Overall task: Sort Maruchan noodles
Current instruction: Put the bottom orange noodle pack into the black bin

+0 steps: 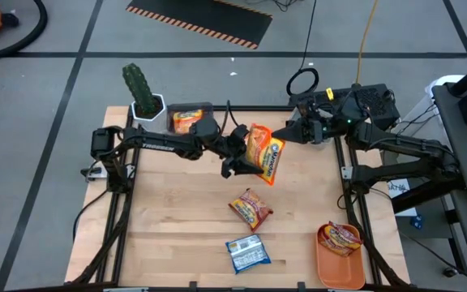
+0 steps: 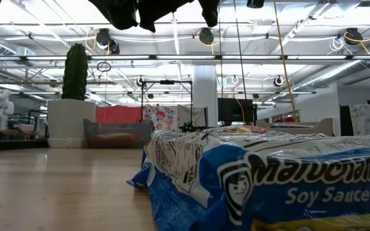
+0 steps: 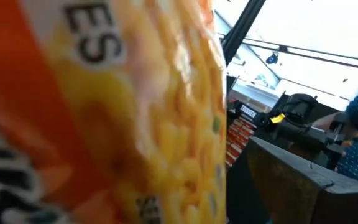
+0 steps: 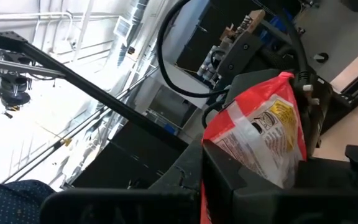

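My left gripper (image 1: pixel 240 161) is over the table's far middle, part open around an orange-yellow Maruchan noodle packet (image 1: pixel 264 151) that fills the left wrist view (image 3: pixel 104 112). My right gripper (image 1: pixel 282 134) is shut, its tip right by that packet's far corner. The right wrist view shows the packet's back (image 4: pixel 260 137). A red-brown packet (image 1: pixel 251 208) and a blue-white packet (image 1: pixel 247 253) lie flat on the table. The blue-white one fills the low view (image 2: pixel 268 186). Another packet (image 1: pixel 340 238) lies in the orange tray (image 1: pixel 335 272). My left gripper is around the orange-yellow packet's left side (image 1: pixel 254 158), coming roughly level from the table's left. The packet is lifted clear of the table and stands tilted on edge. My right gripper holds the packet by its far corner (image 1: pixel 272 132).
A grey bin (image 1: pixel 205 109) at the far edge holds an orange packet (image 1: pixel 186 120). Beside it stands a cactus in a white pot (image 1: pixel 144 93). The orange tray sits at the near right corner. Bare wood lies on the near left (image 1: pixel 169 235).
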Robot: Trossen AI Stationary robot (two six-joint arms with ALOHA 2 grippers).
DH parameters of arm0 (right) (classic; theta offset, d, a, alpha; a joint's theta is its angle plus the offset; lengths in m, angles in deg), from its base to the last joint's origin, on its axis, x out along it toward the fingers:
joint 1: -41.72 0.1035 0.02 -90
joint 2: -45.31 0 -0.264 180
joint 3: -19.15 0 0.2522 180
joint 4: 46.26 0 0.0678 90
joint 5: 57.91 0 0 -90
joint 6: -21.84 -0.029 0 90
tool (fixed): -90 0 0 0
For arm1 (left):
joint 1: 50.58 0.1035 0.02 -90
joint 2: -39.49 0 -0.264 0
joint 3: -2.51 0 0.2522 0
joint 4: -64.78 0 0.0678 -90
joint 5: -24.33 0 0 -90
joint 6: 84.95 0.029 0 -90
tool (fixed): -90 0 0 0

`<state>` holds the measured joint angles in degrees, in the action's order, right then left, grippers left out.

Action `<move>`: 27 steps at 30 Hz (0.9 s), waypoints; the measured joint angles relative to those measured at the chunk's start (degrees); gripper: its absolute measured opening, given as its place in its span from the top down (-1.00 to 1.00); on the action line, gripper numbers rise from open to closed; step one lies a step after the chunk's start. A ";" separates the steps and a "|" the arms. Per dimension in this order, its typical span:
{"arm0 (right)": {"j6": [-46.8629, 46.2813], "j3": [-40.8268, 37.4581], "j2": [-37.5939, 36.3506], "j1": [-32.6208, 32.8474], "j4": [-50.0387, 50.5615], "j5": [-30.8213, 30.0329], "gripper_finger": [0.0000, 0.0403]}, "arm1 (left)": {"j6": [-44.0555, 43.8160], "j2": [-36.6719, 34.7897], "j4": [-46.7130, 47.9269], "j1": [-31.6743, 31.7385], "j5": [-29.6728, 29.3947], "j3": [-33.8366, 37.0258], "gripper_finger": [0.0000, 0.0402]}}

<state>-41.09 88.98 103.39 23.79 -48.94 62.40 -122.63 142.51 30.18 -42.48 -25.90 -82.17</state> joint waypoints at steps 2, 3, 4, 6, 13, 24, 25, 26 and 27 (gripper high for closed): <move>0.42 0.00 0.00 0.00 0.00 0.09 1.00 | -0.43 0.00 0.06 0.26 -0.04 0.00 -0.28; 0.54 0.00 0.00 0.00 0.01 0.42 1.00 | -0.72 0.00 0.07 0.43 -0.03 0.00 -0.23; 0.60 0.00 0.00 -0.03 0.03 1.24 1.00 | -1.21 -0.01 0.08 0.71 -0.03 0.00 -0.19; 0.64 0.00 0.00 -0.07 0.25 1.95 1.00 | -2.67 0.00 0.13 1.47 -0.03 0.00 -0.11; 0.83 0.00 0.00 -0.61 2.21 4.10 1.00 | -7.57 0.00 0.68 4.31 0.28 0.00 -0.03; 2.11 0.00 0.00 -5.23 2.59 6.11 1.00 | -7.24 -0.02 1.33 4.88 5.21 0.00 -0.03; 2.05 0.00 0.00 -5.63 2.59 6.72 1.00 | -7.23 -0.01 1.33 5.17 5.21 0.00 -0.03; 2.01 0.00 0.00 -6.00 2.57 7.39 1.00 | -7.24 -0.01 1.39 5.40 5.21 0.00 -0.03; 1.84 0.00 0.00 -6.26 2.57 7.74 1.00 | -7.32 -0.01 1.42 5.67 5.22 0.00 -0.03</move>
<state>-39.25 88.98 103.39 17.53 -46.37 70.14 -129.95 142.50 31.60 -36.81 -20.68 -82.17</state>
